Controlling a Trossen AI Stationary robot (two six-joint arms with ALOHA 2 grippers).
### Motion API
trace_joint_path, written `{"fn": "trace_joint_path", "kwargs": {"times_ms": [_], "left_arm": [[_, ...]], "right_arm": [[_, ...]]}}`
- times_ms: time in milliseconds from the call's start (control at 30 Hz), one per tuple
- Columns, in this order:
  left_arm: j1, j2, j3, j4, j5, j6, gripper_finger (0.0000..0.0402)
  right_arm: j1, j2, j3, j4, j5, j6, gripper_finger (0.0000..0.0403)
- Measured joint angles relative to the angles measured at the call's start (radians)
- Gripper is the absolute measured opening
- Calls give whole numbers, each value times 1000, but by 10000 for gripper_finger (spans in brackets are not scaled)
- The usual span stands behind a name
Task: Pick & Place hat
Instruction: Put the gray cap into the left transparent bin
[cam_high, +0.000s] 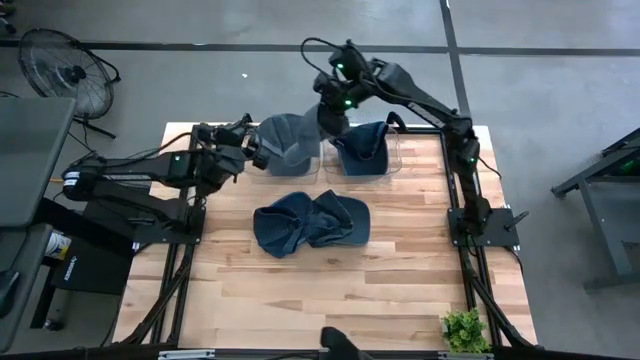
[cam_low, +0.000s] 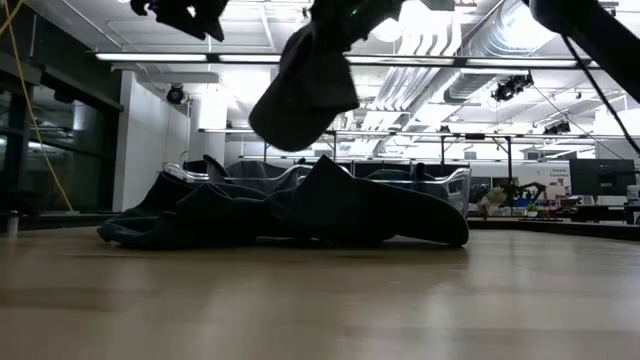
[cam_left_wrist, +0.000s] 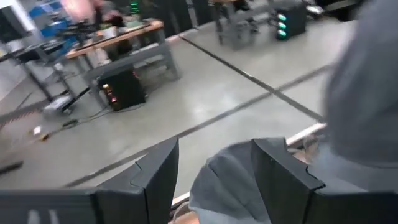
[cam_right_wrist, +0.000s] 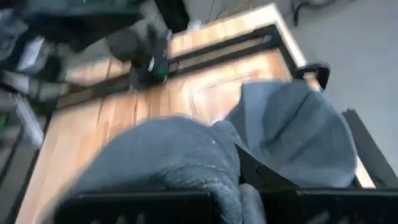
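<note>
A grey hat (cam_high: 288, 140) hangs from my right gripper (cam_high: 333, 118) above the left one of two clear bins (cam_high: 262, 168) at the table's far edge. In the low view the grey hat (cam_low: 305, 85) is well off the table. My left gripper (cam_high: 260, 152) is open and hovers just left of the hat. In the left wrist view the grey hat (cam_left_wrist: 233, 180) shows beyond its spread fingers. The right bin (cam_high: 393, 150) holds a blue hat (cam_high: 362, 145). A pile of dark blue hats (cam_high: 310, 222) lies on the middle of the table. My right gripper is shut on a bunched fold of the grey hat's cloth (cam_right_wrist: 225, 177), coming from above with the fingers steeply tilted. The hat hangs slack below the fingers, lifted clear of the table and the pile (cam_low: 300, 215).
The two bins stand side by side against the far edge. The dark pile takes up the table's centre. Bare wood (cam_high: 330, 290) stretches across the near half. A small green plant (cam_high: 464, 330) sits at the near right corner, and a fan (cam_high: 65, 65) stands off the table, far left.
</note>
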Motion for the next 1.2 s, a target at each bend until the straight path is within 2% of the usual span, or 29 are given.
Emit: {"fn": "trace_joint_path", "kwargs": {"times_ms": [100,233,400,867,933,1133,1200], "left_arm": [[23,-28,2,56,99,151,198],[41,-34,2,140,230,332,198],[45,-16,2,157,379,435,198],[28,117,2,157,463,476,198],[16,131,2,159,444,476,198],[-2,190,0,196,272,476,198],[-1,203,1,218,250,476,198]], "right_arm": [[1,-5,-89,129,1,91,0],[2,-5,-134,230,4,137,0],[2,-7,-126,316,1,168,0],[-24,-13,-104,311,-7,173,0],[-33,-13,-104,311,-10,175,0],[-47,-13,-104,315,-79,184,0],[-47,-13,-104,315,-93,184,0]]}}
